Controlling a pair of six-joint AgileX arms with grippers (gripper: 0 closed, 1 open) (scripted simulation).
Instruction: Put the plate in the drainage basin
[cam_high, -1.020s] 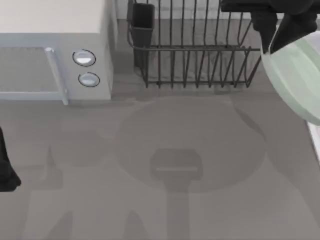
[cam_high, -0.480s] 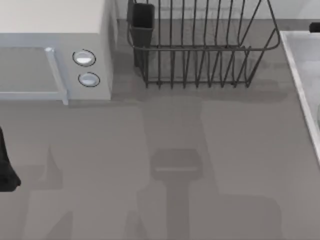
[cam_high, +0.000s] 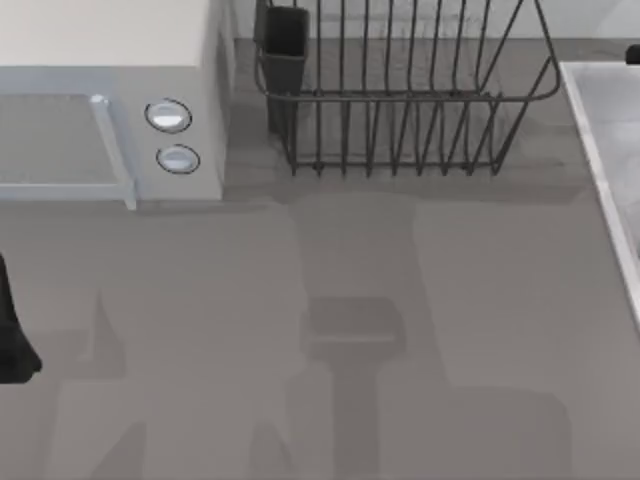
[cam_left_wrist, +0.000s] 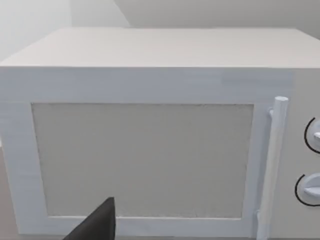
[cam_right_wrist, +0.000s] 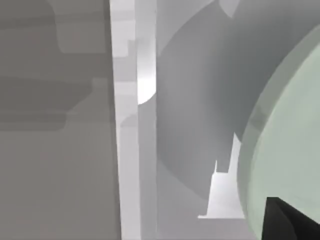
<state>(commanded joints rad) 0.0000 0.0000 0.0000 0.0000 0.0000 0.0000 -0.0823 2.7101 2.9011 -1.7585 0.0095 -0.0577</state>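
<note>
The pale mint-green plate (cam_right_wrist: 287, 135) hangs tilted over the grey hollow of the drainage basin (cam_right_wrist: 190, 90), just inside its straight white rim (cam_right_wrist: 127, 150). My right gripper is shut on the plate's edge, and one dark finger (cam_right_wrist: 292, 222) lies against the plate. From above, the basin's white rim (cam_high: 598, 160) runs along the table's right edge, with a dark bit of the right arm (cam_high: 633, 53) at the far right. My left gripper (cam_left_wrist: 97, 227) is parked in front of the microwave, by the table's left edge (cam_high: 10, 345).
A white microwave (cam_high: 110, 110) with two round knobs fills the back left. A black wire dish rack (cam_high: 400, 100) with a dark cup holder (cam_high: 285, 45) stands at the back middle, close to the basin's corner. Bare grey tabletop (cam_high: 330, 340) lies in front.
The right gripper has carried the plate rightward out of the top view and over the basin. The large round shadow on the table is gone. The left arm has not moved.
</note>
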